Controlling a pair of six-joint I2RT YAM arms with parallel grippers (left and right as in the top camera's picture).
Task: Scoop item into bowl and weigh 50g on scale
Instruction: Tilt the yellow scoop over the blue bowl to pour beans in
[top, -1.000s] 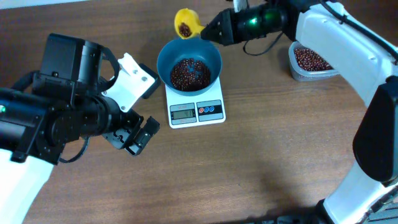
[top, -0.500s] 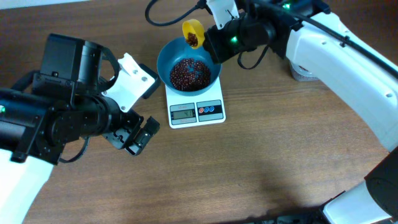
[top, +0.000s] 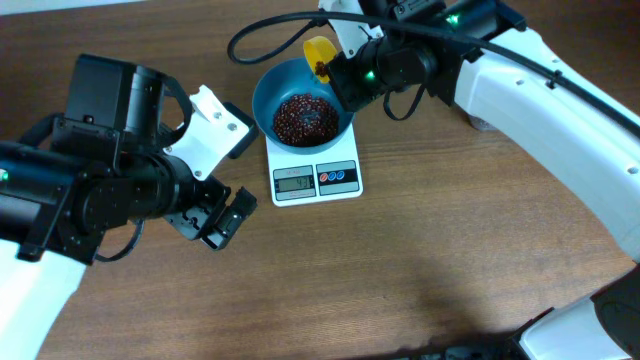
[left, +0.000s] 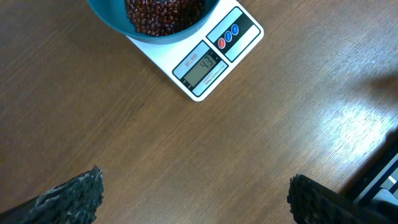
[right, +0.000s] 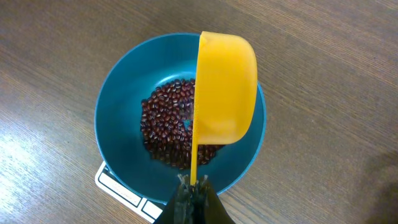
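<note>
Right gripper (right: 193, 186), clamped on yellow scoop (right: 225, 87) handle, has swung in from 12 o'clock of bowl (right: 112, 106) to over its rim, scoop tipped; beans (right: 163, 134) heaped in bowl on scale (top: 316, 180). Top-up pour likely underway.

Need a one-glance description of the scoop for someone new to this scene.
Find the white scale mid-table; the teal bowl of beans sits on it. Tipped above that bowl, its handle in the right gripper, is the scoop: the only yellow thing in view.
</note>
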